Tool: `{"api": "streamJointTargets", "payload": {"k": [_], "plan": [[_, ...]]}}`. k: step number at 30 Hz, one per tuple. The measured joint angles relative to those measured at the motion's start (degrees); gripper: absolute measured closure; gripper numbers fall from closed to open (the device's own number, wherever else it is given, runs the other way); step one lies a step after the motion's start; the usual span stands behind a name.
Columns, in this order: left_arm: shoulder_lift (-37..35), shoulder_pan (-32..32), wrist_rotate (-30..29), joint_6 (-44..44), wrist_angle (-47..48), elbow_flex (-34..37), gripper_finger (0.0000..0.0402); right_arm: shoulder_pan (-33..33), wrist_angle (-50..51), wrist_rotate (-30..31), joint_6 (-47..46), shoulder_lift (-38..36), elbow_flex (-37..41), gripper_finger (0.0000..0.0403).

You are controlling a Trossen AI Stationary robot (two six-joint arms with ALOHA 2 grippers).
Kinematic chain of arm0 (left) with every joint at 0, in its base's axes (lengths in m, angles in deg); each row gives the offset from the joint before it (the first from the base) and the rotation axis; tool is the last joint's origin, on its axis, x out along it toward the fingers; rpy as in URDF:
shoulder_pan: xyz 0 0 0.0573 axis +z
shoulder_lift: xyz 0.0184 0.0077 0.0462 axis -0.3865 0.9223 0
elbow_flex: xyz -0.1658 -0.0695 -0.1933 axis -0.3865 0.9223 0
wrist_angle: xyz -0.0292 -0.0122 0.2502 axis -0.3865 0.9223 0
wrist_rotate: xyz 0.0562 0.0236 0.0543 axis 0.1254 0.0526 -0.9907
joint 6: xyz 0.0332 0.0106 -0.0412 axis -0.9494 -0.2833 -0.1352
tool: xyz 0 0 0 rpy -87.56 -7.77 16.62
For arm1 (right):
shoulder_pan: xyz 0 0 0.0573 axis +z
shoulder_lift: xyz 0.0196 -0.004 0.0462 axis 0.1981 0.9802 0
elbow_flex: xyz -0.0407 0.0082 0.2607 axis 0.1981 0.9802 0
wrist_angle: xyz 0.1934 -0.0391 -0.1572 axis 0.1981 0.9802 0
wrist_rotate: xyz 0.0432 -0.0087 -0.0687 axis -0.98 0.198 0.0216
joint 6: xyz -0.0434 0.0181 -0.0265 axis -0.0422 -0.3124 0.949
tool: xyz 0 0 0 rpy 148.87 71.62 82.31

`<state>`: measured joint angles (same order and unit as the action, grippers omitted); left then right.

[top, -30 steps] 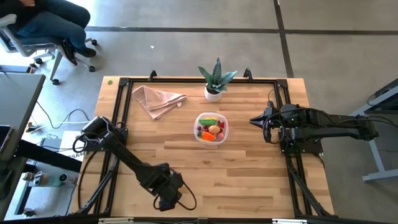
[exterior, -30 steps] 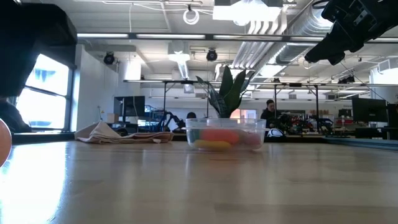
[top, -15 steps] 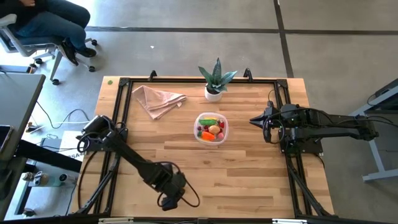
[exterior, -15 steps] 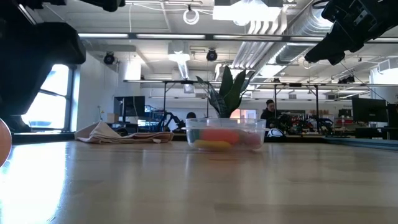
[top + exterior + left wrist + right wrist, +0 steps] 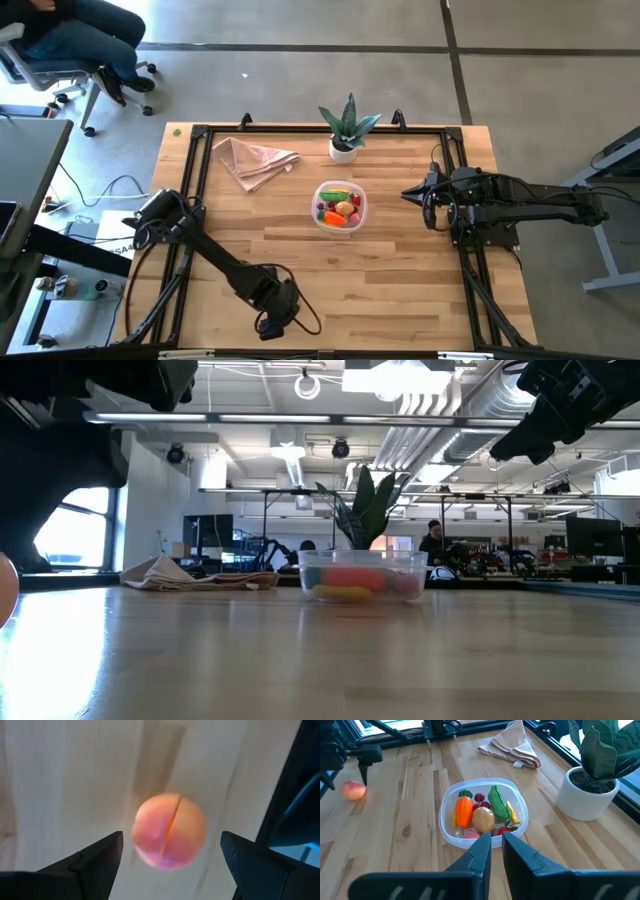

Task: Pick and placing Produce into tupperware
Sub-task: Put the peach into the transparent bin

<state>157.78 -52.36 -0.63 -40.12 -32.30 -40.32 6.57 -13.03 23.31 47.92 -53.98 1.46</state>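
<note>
Peach (image 5: 169, 830) lies on the worktop (image 5: 400, 270) near its front edge, well apart from the tupperware (image 5: 340, 205). My left claw (image 5: 170, 857) hangs over it, fingers (image 5: 95, 857) spread wide to either side, not touching. Tupperware sits mid-worktop, holding carrot (image 5: 463, 810), green pod (image 5: 497, 803), and small red and yellow pieces. Right claw (image 5: 496, 840) waits off to the right of the tupperware, fingers nearly pressed together, empty. Potted plant (image 5: 347, 128) and folded cloth (image 5: 252, 160) sit at the far edge.

Produce (image 5: 480, 812) in tupperware (image 5: 447, 827) mid-table, peach (image 5: 353, 790) seemingly near table's (image 5: 400, 280) front edge
</note>
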Motion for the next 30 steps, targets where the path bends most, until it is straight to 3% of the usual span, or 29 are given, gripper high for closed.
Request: {"api": "streamJointTargets", "payload": {"k": [11, 30], "plan": [[3.0, 0.0, 1.19, -1.33, -3.2, -0.21, 0.0075, -0.01, -0.03, 0.02, 0.0, -0.03, -0.02, 0.0367], [3.36, 0.0, 1.86, 1.23, 0.62, -0.1, 0.0075, 0.01, -0.01, 0.02, 0.01, 0.02, 0.0, 0.0367]]}}
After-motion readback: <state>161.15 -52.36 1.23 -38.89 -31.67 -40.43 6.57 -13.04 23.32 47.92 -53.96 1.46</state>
